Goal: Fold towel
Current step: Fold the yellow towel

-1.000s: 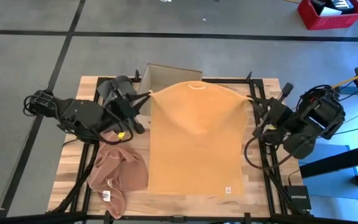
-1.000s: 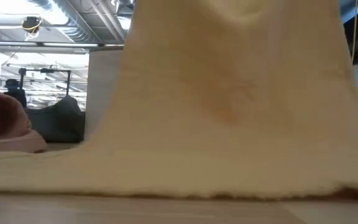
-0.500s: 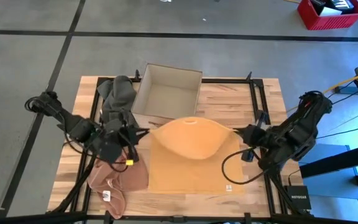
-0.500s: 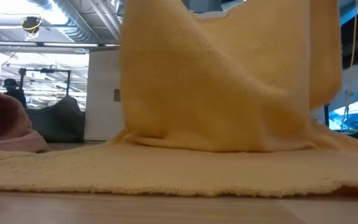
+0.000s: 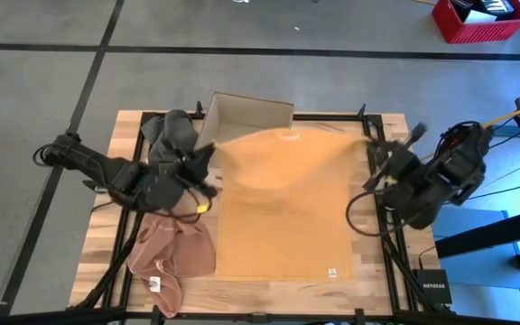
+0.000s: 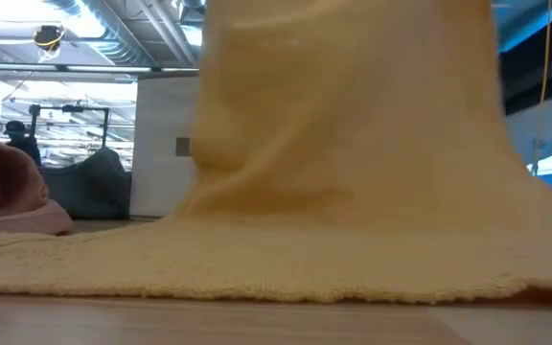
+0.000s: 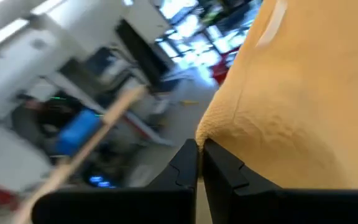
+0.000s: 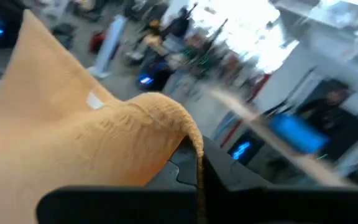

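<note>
Back toward upper frame we are swinging the yellow towel (image 5: 283,203), left claw (image 5: 208,150) and right claw (image 5: 368,144) each clenching a corner; next, a forward fold.

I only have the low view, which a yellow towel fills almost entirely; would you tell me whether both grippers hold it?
Observer: Yes. The left gripper is shut on a corner of the towel.
Operator: Thank you, and the right one?
Observer: The right gripper is shut on the opposite corner, so the far edge hangs lifted between the two arms.
Operator: Is anything behind the towel?
Observer: An open cardboard box sits at the table's far side, and the raised edge covers part of it.
Operator: Anything beside it?
Observer: A grey cloth lies by the box, near the left arm, and a pink towel lies crumpled near the front left.
</note>
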Available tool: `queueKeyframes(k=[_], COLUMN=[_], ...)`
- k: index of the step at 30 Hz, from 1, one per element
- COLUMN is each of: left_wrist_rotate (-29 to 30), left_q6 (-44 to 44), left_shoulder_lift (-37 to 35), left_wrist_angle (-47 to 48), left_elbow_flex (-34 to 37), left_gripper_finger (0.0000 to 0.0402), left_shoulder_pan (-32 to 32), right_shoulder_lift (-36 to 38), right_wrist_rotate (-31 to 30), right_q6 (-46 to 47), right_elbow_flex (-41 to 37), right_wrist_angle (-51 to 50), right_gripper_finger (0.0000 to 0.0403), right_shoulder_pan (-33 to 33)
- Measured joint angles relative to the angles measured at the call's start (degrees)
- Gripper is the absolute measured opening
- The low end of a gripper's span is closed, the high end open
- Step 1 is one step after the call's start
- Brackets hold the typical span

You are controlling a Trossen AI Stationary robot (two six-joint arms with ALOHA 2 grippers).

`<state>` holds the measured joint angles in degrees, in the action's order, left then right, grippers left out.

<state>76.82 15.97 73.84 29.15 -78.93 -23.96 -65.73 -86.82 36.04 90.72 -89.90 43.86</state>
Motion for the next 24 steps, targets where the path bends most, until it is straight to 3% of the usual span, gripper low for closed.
queueKeyframes(k=[4, 9, 16, 24], left_wrist_rotate=[-1.31, -4.81, -6.36, -22.14], left_q6=[9.94, 9.74, -7.31, -28.28], left_shoulder_lift=[-0.06, 0.0, 0.09, 0.69], left_wrist_angle=[-6.78, -5.96, 3.91, 5.84], left_elbow_flex=[-0.03, 1.55, 7.65, 14.15], left_gripper_finger=[0.0004, 0.0004, 0.0004, 0.0004], left_shoulder_pan=[1.26, -5.36, -16.7, -20.99], right_shoulder_lift=[0.43, -0.67, -2.14, -4.6], right_wrist_rotate=[-0.11, 13.5, 24.52, 40.29], right_q6=[-4.23, -2.43, 11.83, 26.77], right_elbow_flex=[-0.01, -5.18, -14.37, -21.25], right_wrist_angle=[0.61, 4.15, 8.93, 9.95], right_gripper_finger=[0.0003, 0.0003, 0.0003, 0.0003], right_shoulder_pan=[0.02, 4.11, 12.3, 17.06])
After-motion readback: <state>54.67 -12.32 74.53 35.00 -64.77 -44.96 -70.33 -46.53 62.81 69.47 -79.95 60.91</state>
